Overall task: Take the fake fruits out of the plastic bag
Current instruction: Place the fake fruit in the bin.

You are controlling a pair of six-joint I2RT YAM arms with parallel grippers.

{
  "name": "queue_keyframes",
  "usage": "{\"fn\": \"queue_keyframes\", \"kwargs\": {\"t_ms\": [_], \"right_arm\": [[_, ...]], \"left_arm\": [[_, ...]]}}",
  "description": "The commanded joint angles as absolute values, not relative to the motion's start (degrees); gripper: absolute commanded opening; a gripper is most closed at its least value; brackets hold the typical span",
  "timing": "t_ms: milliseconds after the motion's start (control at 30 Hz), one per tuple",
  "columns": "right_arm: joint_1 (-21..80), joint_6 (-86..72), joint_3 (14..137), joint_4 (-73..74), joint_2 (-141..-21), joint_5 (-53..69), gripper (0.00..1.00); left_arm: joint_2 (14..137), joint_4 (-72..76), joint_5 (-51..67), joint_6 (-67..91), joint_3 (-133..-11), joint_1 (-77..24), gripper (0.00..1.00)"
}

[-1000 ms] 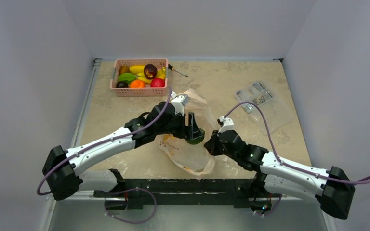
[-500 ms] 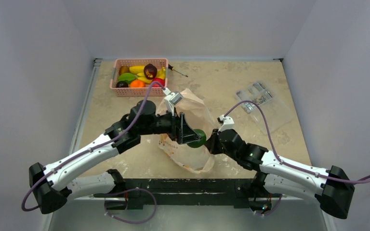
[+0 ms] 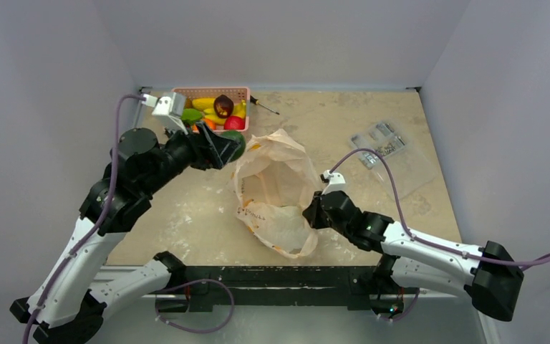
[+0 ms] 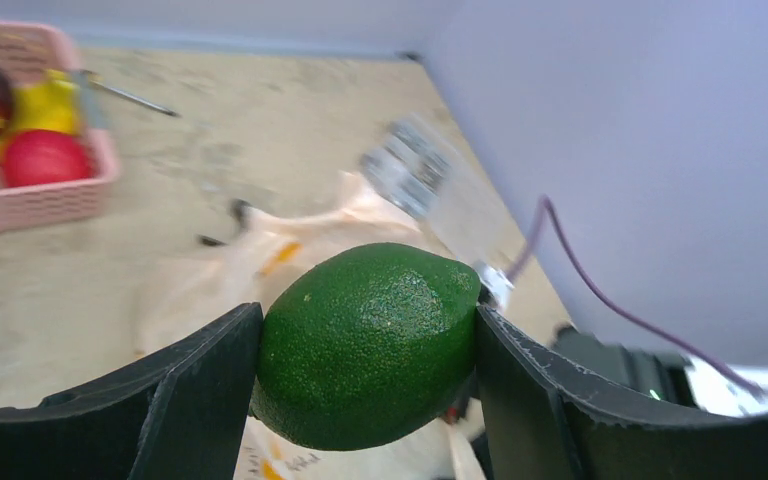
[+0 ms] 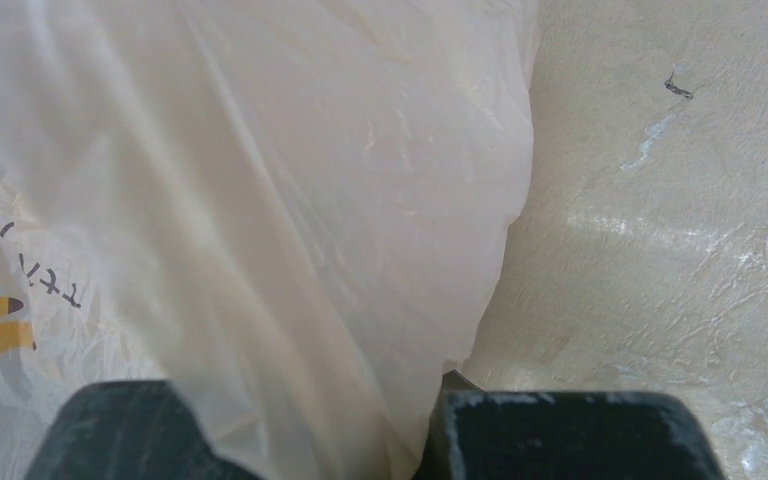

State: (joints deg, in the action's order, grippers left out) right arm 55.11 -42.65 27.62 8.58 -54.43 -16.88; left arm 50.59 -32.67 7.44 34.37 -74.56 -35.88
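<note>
A dark green, pebbly fake fruit [image 4: 368, 340], shaped like a lime, is clamped between the two black fingers of my left gripper [image 4: 368, 348]. In the top view the left gripper [image 3: 229, 148] holds the green fruit [image 3: 238, 149] in the air, between the pink basket and the plastic bag [image 3: 276, 190]. The pale peach bag lies crumpled mid-table with its mouth open upward. My right gripper [image 3: 314, 213] is shut on the bag's right side. In the right wrist view, the bag film [image 5: 240, 200] runs down between that gripper's [image 5: 330, 430] fingers. Nothing inside the bag shows.
A pink basket [image 3: 208, 136] at the back left holds several toy fruits, among them a banana bunch [image 3: 204, 104], a maroon fruit [image 3: 223, 105] and a red apple [image 3: 234, 122]. A small screwdriver [image 3: 266, 107] lies beside it. A clear compartment box lies at the back right.
My left arm has lifted the green fruit out of the bag and swung it back and left toward the basket. The right gripper has kept its hold on the bag.
</note>
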Motion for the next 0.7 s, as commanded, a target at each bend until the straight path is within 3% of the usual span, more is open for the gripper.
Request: {"fn": "queue_keyframes", "kwargs": {"t_ms": [0, 100, 233, 500, 667], "right_arm": [[55.1, -42.56, 30.36, 7.13, -54.88, -18.27, 0.0], [54.96, -42.32, 30.14, 6.61, -55.22, -18.83, 0.0], [54.77, -41.81, 30.28, 6.38, -56.29, -18.64, 0.0], [54.34, -40.71, 29.6, 5.87, -57.07, -18.45, 0.0], [53.52, -40.08, 28.91, 5.36, -56.82, -17.84, 0.0]], "left_arm": [[51.27, -40.85, -20.53, 28.31, -80.13, -34.44, 0.0], [53.29, -38.43, -32.41, 26.28, -79.53, -33.75, 0.0], [57.84, -33.98, -38.41, 26.82, -76.36, -29.78, 0.0], [68.84, -17.71, -32.46, 36.25, -65.83, -17.7, 0.0], [79.78, -2.88, -28.54, 33.47, -67.21, -12.81, 0.0]]}}
